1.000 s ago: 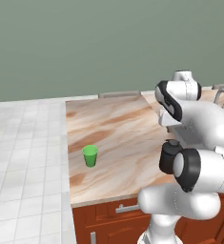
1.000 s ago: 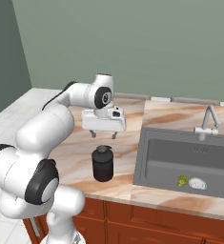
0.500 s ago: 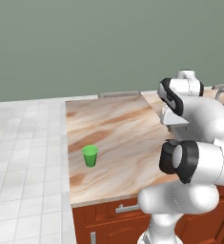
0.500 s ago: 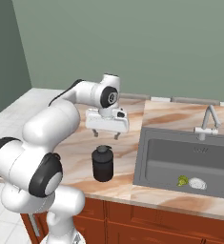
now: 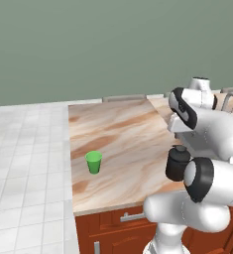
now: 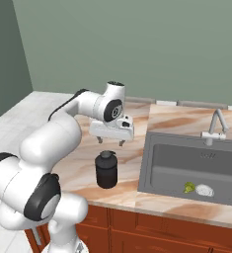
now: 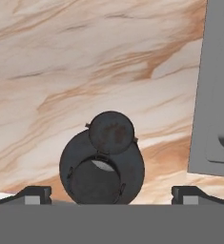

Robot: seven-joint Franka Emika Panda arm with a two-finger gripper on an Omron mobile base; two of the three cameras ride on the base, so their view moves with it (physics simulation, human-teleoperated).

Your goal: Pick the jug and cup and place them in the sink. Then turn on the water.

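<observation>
0 of 3 steps done so far — gripper (image 6: pixel 111 142) spread wide, hovering over the jug (image 6: pixel 106 169). Cup (image 5: pixel 93 162) sits far left; sink (image 6: pixel 172 173) dry, faucet (image 6: pixel 215 127) off.

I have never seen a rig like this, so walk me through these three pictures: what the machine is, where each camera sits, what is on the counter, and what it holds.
It is a white robot arm on a drivable base, in a rendered kitchen. Two pictures come from cameras on the base, behind the arm to its left and right; the third looks down from the hand. On the marble counter stand a dark jug and a green cup. Beside them is the sink, with a faucet. The gripper hangs above the jug, open, holding nothing.
</observation>
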